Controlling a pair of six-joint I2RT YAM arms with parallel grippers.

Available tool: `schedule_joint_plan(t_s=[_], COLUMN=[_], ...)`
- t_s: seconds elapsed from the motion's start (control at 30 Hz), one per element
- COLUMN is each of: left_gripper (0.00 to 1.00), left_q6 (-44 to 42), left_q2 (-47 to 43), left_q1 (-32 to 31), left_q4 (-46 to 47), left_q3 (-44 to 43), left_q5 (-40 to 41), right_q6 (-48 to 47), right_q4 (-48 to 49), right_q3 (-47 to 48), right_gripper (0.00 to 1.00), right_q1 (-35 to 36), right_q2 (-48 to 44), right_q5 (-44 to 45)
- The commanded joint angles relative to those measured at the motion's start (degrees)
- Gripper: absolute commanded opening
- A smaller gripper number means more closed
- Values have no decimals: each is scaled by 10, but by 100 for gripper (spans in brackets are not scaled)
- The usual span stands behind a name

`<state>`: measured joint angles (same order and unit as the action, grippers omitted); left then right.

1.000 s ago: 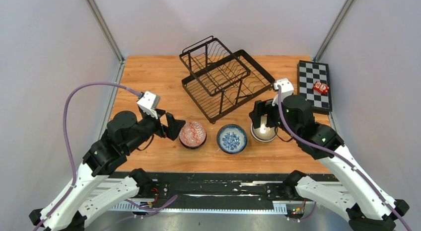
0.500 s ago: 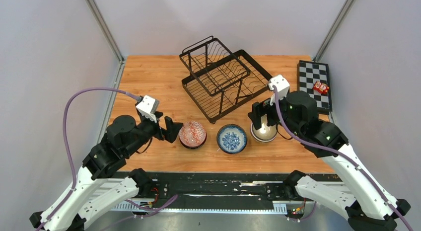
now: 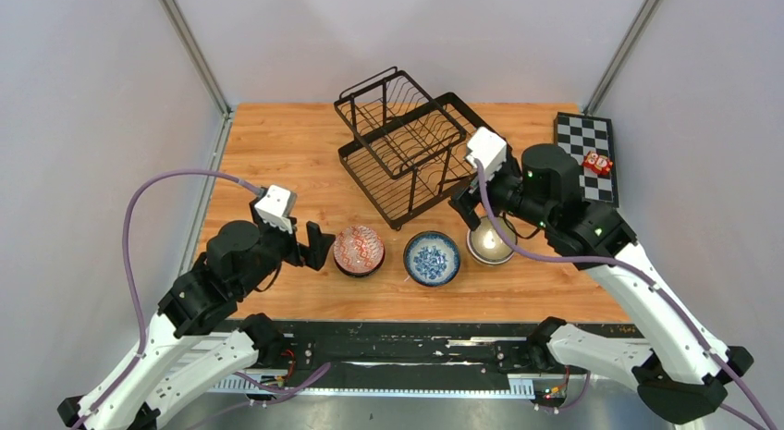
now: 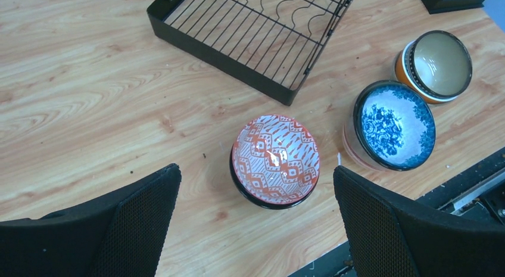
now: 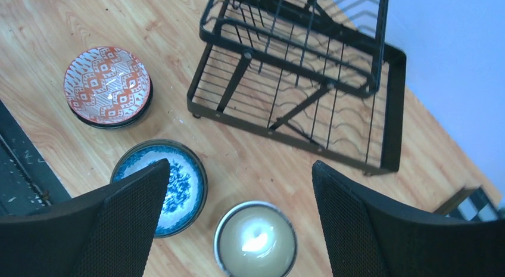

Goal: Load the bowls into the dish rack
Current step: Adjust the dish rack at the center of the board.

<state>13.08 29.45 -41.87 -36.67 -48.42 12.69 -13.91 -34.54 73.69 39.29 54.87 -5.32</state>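
Three bowls stand in a row near the table's front: a red-patterned bowl resting in a dark one, a blue-and-white floral bowl, and a cream bowl with an orange outside. The black wire dish rack stands behind them and holds no bowls. My left gripper is open, just left of the red bowl. My right gripper is open, raised above the cream bowl near the rack's front corner.
A flat checkered board with a small red toy lies at the back right. Grey walls close in both sides. A black rail runs along the table's near edge.
My right gripper has risen from the cream bowl and swung left and back toward the rack. My left arm has drawn back slightly toward the near edge. The bowls have not moved.
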Motion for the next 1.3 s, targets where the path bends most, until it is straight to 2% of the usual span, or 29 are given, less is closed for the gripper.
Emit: schedule_joint_plan(t_s=[0.0, 0.33, 0.5, 0.7, 0.8, 1.0, 1.27], left_gripper=[100, 100, 100, 100, 100, 100, 100], left_q6=[5, 21, 27, 29, 29, 32, 35], left_q2=[-13, -31, -35, -48, -51, -67, -77], left_q1=[-3, -3, -3, -3, -3, -3, -3], left_q4=[-5, -13, -21, -13, -13, -12, -14], left_q3=[11, 30, 32, 51, 53, 59, 62], left_q5=[15, -5, -17, -15, -13, -4, 1], right_q6=[-101, -313, -389, -446, -465, -483, -484], right_q4=[20, 9, -49, -149, -192, -238, -270], right_q3=[42, 107, 166, 250, 292, 359, 416], right_gripper=[91, 90, 91, 92, 93, 93, 89], right_q1=[6, 6, -11, -40, -50, -78, -83], right_q2=[38, 129, 186, 265, 307, 384, 453], right_q5=[-66, -155, -183, -248, -254, -268, -268])
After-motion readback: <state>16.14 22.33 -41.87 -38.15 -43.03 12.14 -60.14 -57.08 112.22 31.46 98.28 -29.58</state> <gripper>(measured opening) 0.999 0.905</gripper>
